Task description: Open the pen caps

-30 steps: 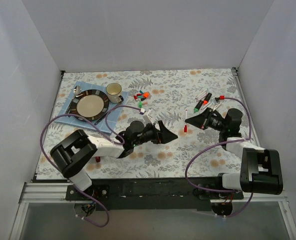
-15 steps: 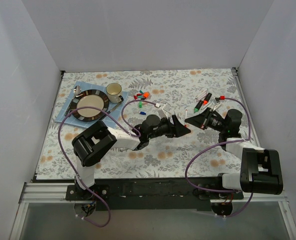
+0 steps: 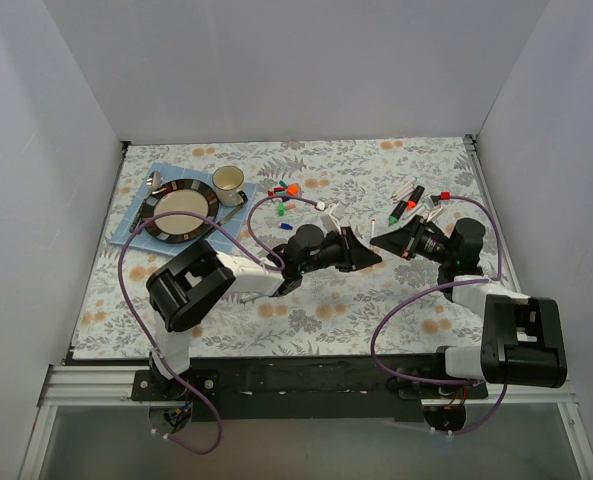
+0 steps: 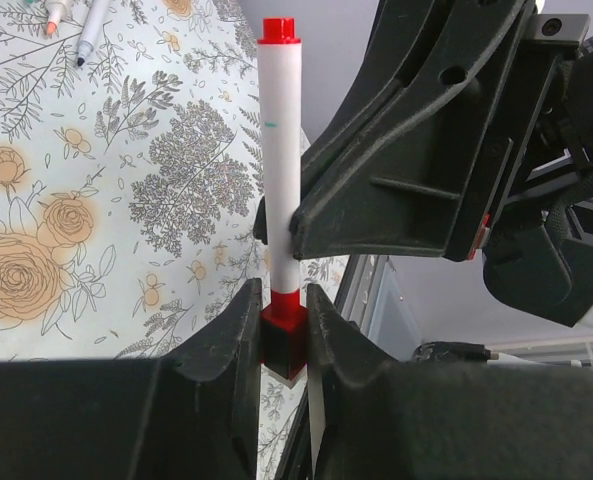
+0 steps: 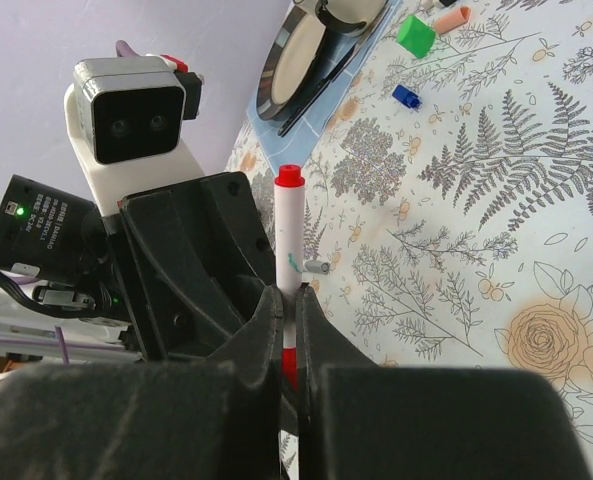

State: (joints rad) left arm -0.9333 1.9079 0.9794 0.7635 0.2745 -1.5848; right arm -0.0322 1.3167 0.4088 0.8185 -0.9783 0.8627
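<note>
1. Top external view: the left gripper (image 3: 373,257) and the right gripper (image 3: 376,240) are seen tip to tip above the middle of the floral tablecloth (image 3: 376,300).
2. A red cap (image 4: 282,335) is pinched between the left gripper's jaws, which are pressed together on it.
3. The cap is seated on the near end of a white pen (image 4: 279,150), held clear of the cloth.
4. The pen's barrel is clamped midway by the right gripper, whose jaws are pressed tight on it.
5. Loose caps (image 3: 284,195) are scattered on the cloth near the cup (image 3: 228,182), well apart from the held pen.
6. Other pens (image 3: 412,205) are laid behind the right gripper.
7. A plate (image 3: 156,222) is set on a blue mat (image 3: 126,238) at the far left.
</note>
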